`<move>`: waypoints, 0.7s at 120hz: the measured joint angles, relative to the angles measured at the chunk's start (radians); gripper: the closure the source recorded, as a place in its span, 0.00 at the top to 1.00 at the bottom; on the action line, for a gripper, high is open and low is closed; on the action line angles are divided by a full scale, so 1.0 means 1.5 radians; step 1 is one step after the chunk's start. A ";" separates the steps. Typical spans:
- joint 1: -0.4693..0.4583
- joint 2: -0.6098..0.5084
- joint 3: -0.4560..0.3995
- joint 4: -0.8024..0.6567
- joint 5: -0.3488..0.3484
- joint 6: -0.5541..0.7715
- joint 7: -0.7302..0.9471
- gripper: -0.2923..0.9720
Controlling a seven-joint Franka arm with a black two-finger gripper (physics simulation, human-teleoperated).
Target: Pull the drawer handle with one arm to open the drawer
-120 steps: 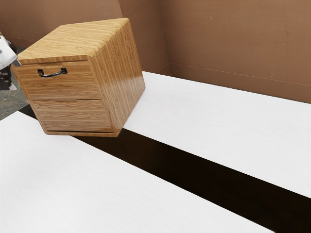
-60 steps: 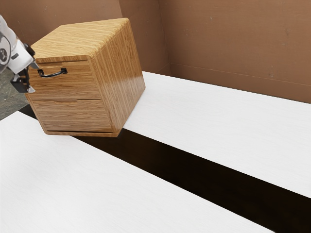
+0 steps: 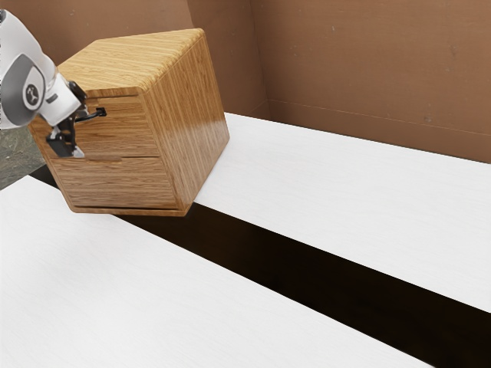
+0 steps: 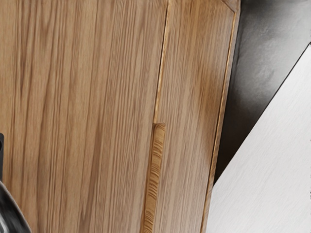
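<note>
A wooden cabinet [image 3: 188,100] with two drawers stands at the back left of the table. The upper drawer [image 3: 123,132] is closed and carries a black handle [image 3: 95,114]. My gripper [image 3: 66,146] hangs open in front of this drawer, just below the handle's left end, with nothing between its fingers. The white arm [image 3: 23,84] covers part of the handle. In the wrist view the wooden drawer fronts [image 4: 87,97] are very near, with the seam [image 4: 163,63] between them and an end of the handle [image 4: 1,150] at the edge.
The closed lower drawer [image 3: 115,180] has a recessed wooden grip [image 4: 153,179]. A dark strip [image 3: 307,268] runs between two white table surfaces [image 3: 115,291]. Brown walls [image 3: 368,54] stand behind. A white table corner [image 4: 272,184] lies beside the cabinet.
My arm has come in from the exterior view's left and moved right, from beside the cabinet to in front of the upper drawer by the handle. The drawer has not moved.
</note>
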 joint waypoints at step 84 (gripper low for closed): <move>-0.001 -0.241 -0.299 0.015 0.089 -0.313 -0.104 0.70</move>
